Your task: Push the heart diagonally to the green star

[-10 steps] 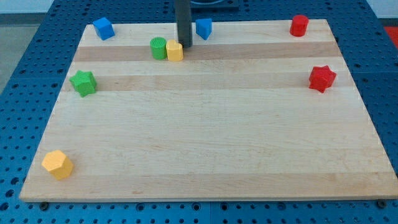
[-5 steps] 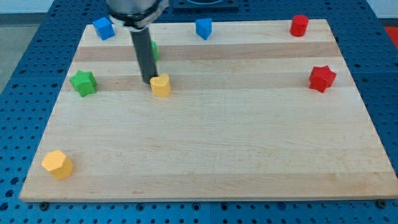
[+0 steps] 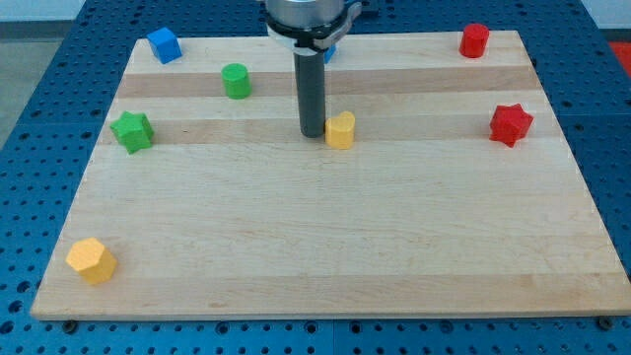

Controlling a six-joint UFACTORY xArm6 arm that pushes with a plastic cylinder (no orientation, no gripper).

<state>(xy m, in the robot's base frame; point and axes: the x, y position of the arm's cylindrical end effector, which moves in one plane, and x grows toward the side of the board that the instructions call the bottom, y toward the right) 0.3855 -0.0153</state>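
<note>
Beside the small yellow heart-shaped block [image 3: 341, 129], on its left in the view, my tip [image 3: 312, 134] rests on the pale wooden table [image 3: 325, 237], touching or just short of it; no claw shows.
From that heart, the green star-shaped block [image 3: 131, 130] lies well off to the view's left, level with it. Up and left of the heart stands a green cylinder block [image 3: 235, 80]; a red star-shaped block [image 3: 511, 124] sits far to the heart's right, and a yellow hexagonal block [image 3: 91, 260] far down-left.
</note>
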